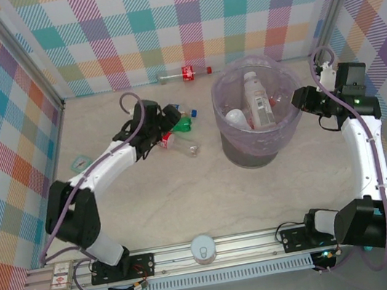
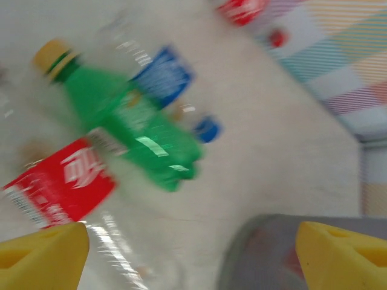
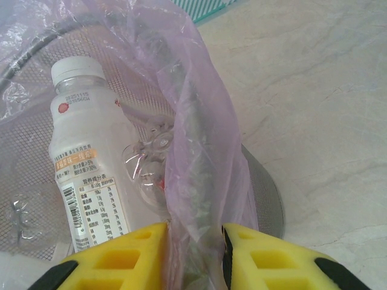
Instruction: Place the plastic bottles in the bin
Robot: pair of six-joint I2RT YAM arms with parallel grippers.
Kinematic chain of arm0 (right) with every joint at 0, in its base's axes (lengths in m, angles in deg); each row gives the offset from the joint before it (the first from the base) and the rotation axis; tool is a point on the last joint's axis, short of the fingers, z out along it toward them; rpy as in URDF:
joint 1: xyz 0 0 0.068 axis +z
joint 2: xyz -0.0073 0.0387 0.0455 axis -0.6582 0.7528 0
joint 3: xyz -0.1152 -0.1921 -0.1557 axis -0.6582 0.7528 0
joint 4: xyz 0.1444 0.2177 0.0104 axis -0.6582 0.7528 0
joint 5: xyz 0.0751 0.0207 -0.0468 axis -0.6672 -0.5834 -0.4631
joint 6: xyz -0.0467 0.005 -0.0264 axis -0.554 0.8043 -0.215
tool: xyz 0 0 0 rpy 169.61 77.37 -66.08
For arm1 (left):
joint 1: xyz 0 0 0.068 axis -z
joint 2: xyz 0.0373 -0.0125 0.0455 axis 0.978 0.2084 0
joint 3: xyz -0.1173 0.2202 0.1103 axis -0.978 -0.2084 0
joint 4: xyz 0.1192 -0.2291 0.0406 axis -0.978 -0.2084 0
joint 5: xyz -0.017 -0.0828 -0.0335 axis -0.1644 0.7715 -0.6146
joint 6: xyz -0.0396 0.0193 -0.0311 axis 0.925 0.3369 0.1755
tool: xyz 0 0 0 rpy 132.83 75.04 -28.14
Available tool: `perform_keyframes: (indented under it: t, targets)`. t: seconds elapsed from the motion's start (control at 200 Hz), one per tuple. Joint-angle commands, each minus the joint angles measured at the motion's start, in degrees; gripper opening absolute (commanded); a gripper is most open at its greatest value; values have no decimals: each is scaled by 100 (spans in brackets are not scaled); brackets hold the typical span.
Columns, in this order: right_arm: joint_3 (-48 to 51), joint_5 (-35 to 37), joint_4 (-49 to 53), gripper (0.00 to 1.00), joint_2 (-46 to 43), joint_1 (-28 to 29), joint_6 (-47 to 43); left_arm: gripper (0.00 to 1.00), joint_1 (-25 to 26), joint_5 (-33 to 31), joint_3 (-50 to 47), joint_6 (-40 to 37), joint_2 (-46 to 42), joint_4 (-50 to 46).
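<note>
Several plastic bottles lie in a cluster left of the bin [image 1: 233, 155]: a green one [image 2: 136, 121], a blue-labelled one [image 2: 162, 75] and a red-labelled clear one [image 2: 57, 181]. My left gripper [image 1: 171, 116] hovers over them, open, and its yellow fingers [image 2: 42, 257] have nothing between them; this view is blurred. Another red-labelled bottle [image 1: 184, 74] lies by the back wall. My right gripper [image 3: 193, 254] is shut on the bin's rim and its lavender bag [image 3: 193, 151]. Inside the bin are a white-labelled bottle [image 3: 84, 163] and a clear bottle [image 3: 148, 163].
A small teal packet [image 1: 80, 163] lies at the far left of the table. A white round disc [image 1: 204, 248] sits on the rail between the arm bases. Checked walls close in the table on three sides.
</note>
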Motion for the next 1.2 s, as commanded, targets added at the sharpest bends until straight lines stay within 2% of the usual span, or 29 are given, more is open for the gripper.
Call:
perform_keyframes:
  t: [0.0,0.22,0.51,0.715,0.895,1.035,1.195]
  targets:
    - [-137,37,183,31,-206,23,-146,88,-117,-81,-23,659,224,489]
    - [-70,97,310,31,-315,20,-225,92,-126,-181,-30,1130,1026,819]
    - [-49,116,306,31,-333,12,-237,91,-126,-257,-379,1511,1275,1160]
    - [0,139,312,31,-377,12,-245,83,-128,-235,-510,1739,1510,1387]
    - [-7,145,347,31,-422,11,-250,70,-126,-239,-642,1841,1437,1516]
    - [-17,49,316,31,-422,10,-228,61,-126,-326,-748,1808,1081,1510]
    - [-74,5,316,31,-422,12,-230,58,-125,-475,-729,1514,303,1261]
